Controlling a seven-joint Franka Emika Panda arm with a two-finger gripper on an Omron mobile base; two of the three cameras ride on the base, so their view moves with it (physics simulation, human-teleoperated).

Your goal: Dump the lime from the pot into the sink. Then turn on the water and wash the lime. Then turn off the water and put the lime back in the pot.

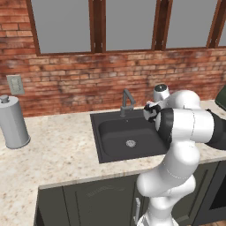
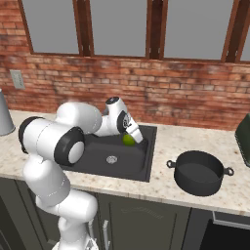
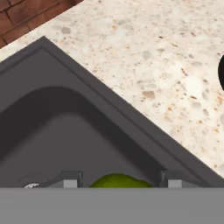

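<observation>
Brick wall and windows fill the top of the left base view, and below them you see the speckled counter (image 1: 62, 145) with the sink (image 1: 103, 145) at centre frame, its drain showing bare and the faucet (image 1: 126, 103) upright at its back rim; a grey canister (image 1: 13, 122) stands at the left edge, well clear of the work, and the arm's elbow hides the right end of the basin. Moving to the right base view, you find the gripper (image 2: 131, 139) reaching down over the basin's right part with the lime (image 2: 128, 140) between its fingers, raised off the basin floor; the pot (image 2: 199, 172) sits upright on the counter at lower right, well apart, probably left there as the place for the lime's return. Through the hand view, you look at the sink's corner and the counter beyond, and the lime shows at the bottom centre between the two finger tips (image 3: 71, 181), so the claw is partly closed around the fruit.
</observation>
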